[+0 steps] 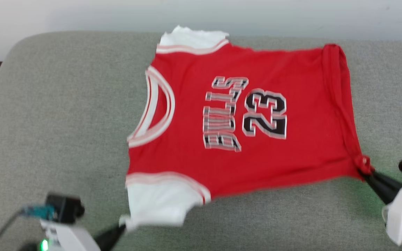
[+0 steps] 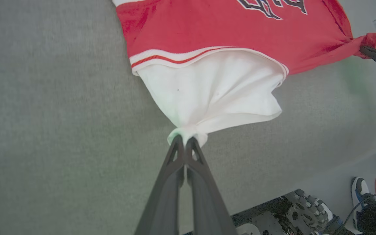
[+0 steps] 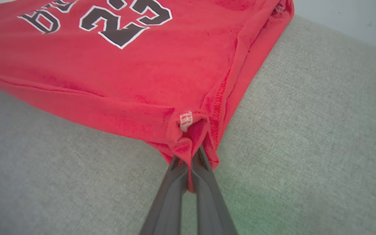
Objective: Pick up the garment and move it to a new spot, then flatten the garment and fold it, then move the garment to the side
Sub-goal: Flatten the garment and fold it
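— What's under you?
— A grey cushion (image 1: 47,122) against a pale wall. The garment (image 1: 243,115) lies across its middle, front up.
— What are you holding?
— My left fingers (image 2: 179,150) are clamped on the near white sleeve (image 2: 214,88). My right fingers (image 3: 201,160) pinch the near hem corner (image 3: 181,140). I judge this spread grip tautens the near edge for flattening.
— Which way does it point?
— Collar toward my left, hem to my right. Its long axis runs side to side.
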### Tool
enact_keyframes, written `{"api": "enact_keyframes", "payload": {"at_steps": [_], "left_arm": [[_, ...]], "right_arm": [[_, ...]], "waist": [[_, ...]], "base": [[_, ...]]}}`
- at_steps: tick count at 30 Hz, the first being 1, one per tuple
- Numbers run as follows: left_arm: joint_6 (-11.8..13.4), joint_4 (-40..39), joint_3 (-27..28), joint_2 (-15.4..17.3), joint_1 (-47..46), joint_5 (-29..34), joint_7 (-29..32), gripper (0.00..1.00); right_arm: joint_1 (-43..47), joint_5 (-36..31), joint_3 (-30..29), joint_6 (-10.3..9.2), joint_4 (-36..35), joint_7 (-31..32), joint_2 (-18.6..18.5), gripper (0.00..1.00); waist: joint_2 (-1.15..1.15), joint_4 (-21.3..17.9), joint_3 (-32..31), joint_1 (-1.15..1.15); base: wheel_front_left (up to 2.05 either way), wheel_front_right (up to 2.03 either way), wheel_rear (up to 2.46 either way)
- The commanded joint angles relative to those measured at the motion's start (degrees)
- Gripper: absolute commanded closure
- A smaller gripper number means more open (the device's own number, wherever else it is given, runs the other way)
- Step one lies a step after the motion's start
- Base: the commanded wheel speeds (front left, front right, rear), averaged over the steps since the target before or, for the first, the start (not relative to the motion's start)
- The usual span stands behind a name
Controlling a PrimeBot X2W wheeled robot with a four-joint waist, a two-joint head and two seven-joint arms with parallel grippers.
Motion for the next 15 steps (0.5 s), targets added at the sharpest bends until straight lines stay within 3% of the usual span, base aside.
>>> {"api": "enact_keyframes", "payload": {"at_steps": [1, 8, 15], "left_arm": [[1.15, -0.44, -0.02, 0.28, 2.25, -1.47, -0.06, 1.0], [5.22, -4.6, -0.04, -0.29, 11.69, -7.39, -0.43, 1.0], [7.84, -7.43, 0.47, 0.9, 12.54, -7.5, -1.48, 1.0]], "right_arm": [[1.98, 0.34, -0.85, -0.06, -0.98, 0.55, -0.63, 1.0], [12.5, 2.26, -4.19, -0.06, -6.72, 3.58, -2.39, 1.0], [19.28, 3.31, -8.05, -0.06, -11.25, 6.49, -1.28, 1.0]], "waist": [[0.0, 0.15, -0.58, 0.0], [0.0, 0.54, -1.16, 0.0], [0.0, -0.03, -0.91, 0.0]], "base": [[0.0, 0.0, 0.0], [0.0, 0.0, 0.0], [0.0, 0.0, 0.0]]}}
